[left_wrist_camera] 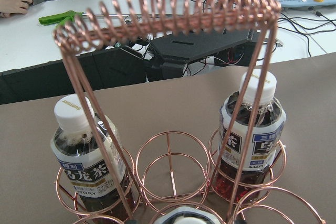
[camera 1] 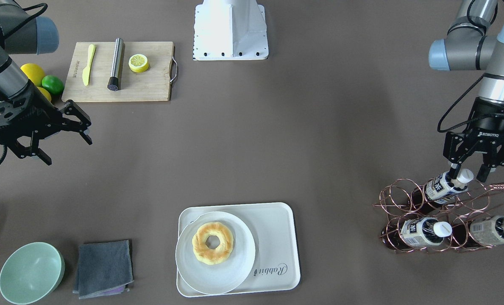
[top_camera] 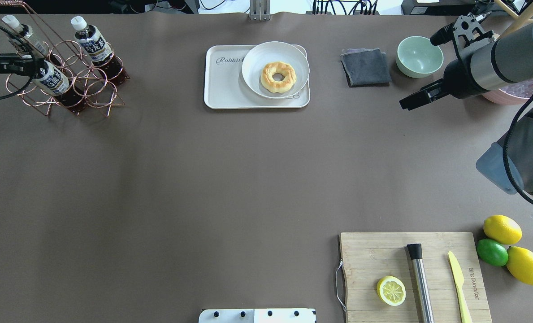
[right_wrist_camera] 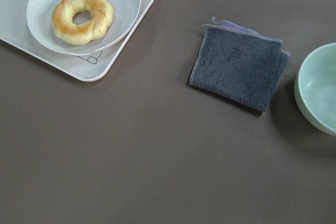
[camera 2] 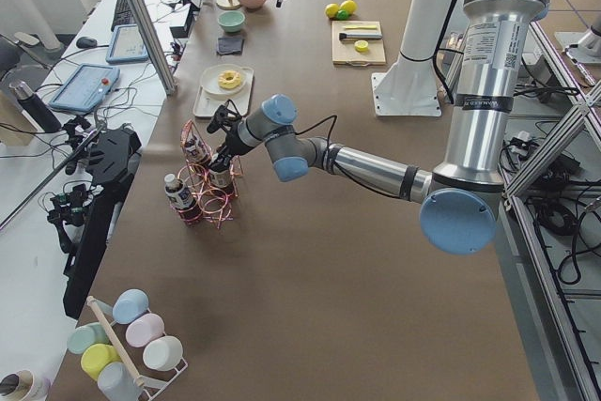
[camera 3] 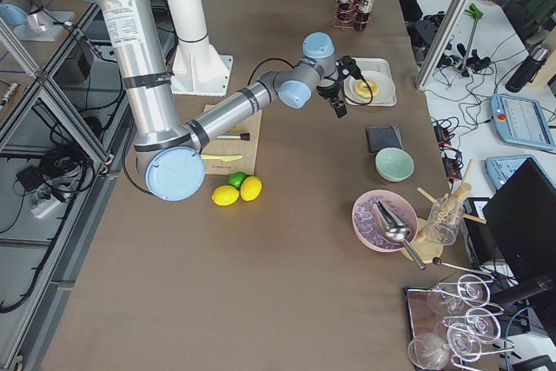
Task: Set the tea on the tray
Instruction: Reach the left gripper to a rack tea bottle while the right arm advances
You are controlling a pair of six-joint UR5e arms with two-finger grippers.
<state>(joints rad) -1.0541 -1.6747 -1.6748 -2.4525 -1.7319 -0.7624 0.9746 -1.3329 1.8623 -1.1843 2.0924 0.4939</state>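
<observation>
Three tea bottles sit in a copper wire rack (camera 1: 394,212). The top one (camera 1: 440,186) stands upright, with two more (camera 1: 421,231) (camera 1: 491,231) below it. My left gripper (camera 1: 470,171) is open, its fingers either side of the top bottle's white cap (camera 1: 465,175). The left wrist view shows two bottles (left_wrist_camera: 86,166) (left_wrist_camera: 252,129) and that cap (left_wrist_camera: 181,216) at the bottom edge. The cream tray (camera 1: 277,237) marked "Rabbit" lies at the table's far side (top_camera: 223,85). My right gripper (camera 1: 68,151) is open and empty, hovering above the table.
A white plate (camera 1: 230,271) with a doughnut (camera 1: 213,242) fills half the tray. A grey cloth (camera 1: 103,267) and green bowl (camera 1: 31,273) lie beside it. A cutting board (camera 1: 120,72) holds a knife, muddler and lemon half, with lemons and a lime (camera 1: 52,84) next to it.
</observation>
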